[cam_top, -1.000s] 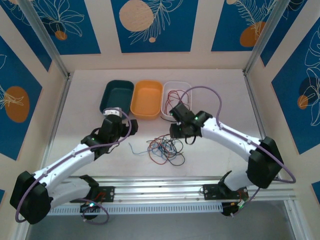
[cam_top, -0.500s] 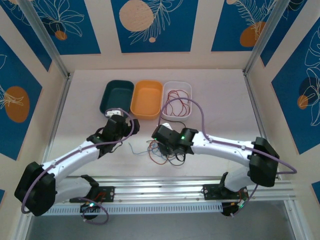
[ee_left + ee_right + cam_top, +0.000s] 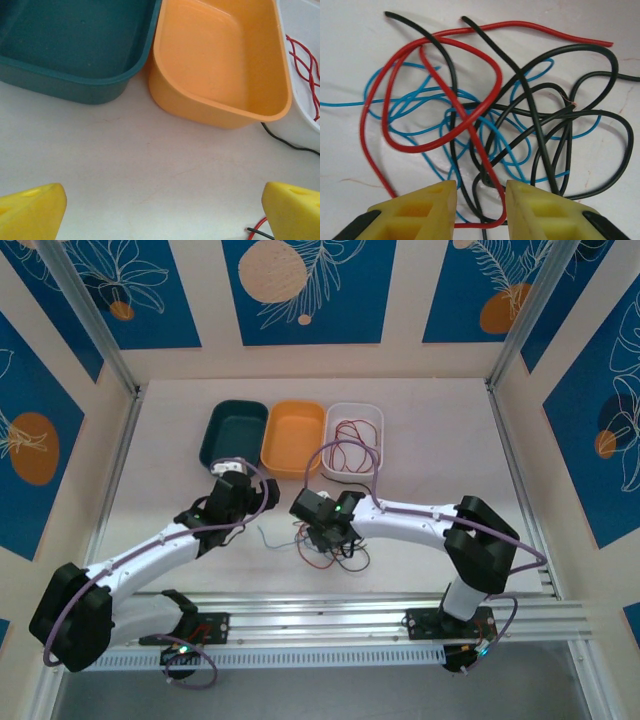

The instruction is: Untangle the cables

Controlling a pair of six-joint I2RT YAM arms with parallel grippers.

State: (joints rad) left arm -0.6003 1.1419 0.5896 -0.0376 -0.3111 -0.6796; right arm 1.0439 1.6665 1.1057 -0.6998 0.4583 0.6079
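Note:
The cables (image 3: 335,545) lie as a tangle of thin red, black and blue strands on the table in front of the bins. In the right wrist view the tangle (image 3: 495,115) spreads just ahead of my right gripper (image 3: 480,192). Its yellow fingers stand a narrow gap apart, straddling a red strand (image 3: 487,175) and black strands without pinching them. In the top view the right gripper (image 3: 322,538) hovers over the tangle's left part. My left gripper (image 3: 230,475) is wide open with nothing between its fingers (image 3: 30,212), facing the bins. Another red cable (image 3: 302,65) lies coiled in the white bin (image 3: 375,415).
A teal bin (image 3: 235,432), an orange bin (image 3: 293,437) and the white bin stand side by side at the back. A black strand (image 3: 290,145) runs along the white bin's foot. Cable ends (image 3: 257,231) lie by the left gripper's right finger. A blue strand end (image 3: 265,538) trails left.
My right arm has swung left and come down onto the tangle, its fingers a little closer together. The left arm shifted slightly forward early on and then stayed still.

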